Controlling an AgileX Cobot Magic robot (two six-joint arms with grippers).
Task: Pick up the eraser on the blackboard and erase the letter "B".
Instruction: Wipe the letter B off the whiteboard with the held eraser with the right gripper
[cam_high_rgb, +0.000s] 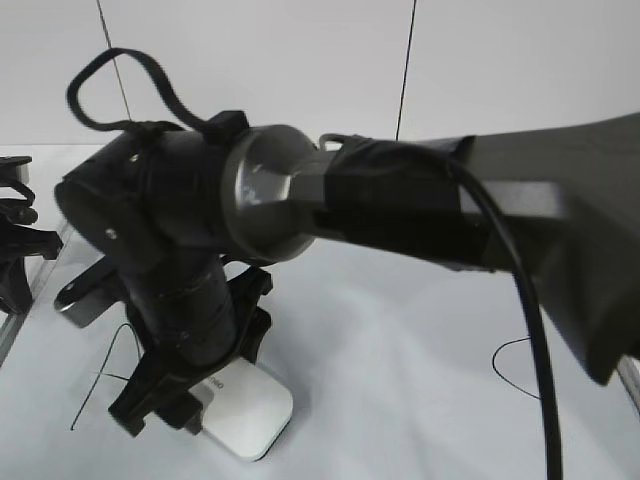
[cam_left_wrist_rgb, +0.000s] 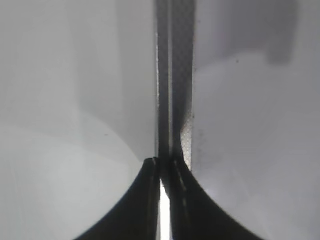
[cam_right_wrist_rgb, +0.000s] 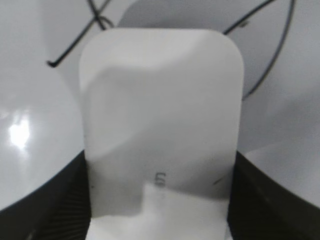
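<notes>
Eraser (cam_right_wrist_rgb: 162, 115) is sitting flat on the blackboard (cam_high_rgb: 420, 350), and the right gripper (cam_right_wrist_rgb: 160, 200) is reaching across to the left of the exterior view, its jaws standing one on each long side of the white block, dark fingers (cam_right_wrist_rgb: 45, 200) pressing against its edges and holding it. Black marker strokes (cam_right_wrist_rgb: 260, 55) are showing on the board just beyond the eraser's far end; which letter they belong to is unclear. Left gripper (cam_left_wrist_rgb: 165, 175) is resting away at the board's grey frame (cam_left_wrist_rgb: 172, 75), its jaws nearly closed with only a thin slit between them, holding nothing.
</notes>
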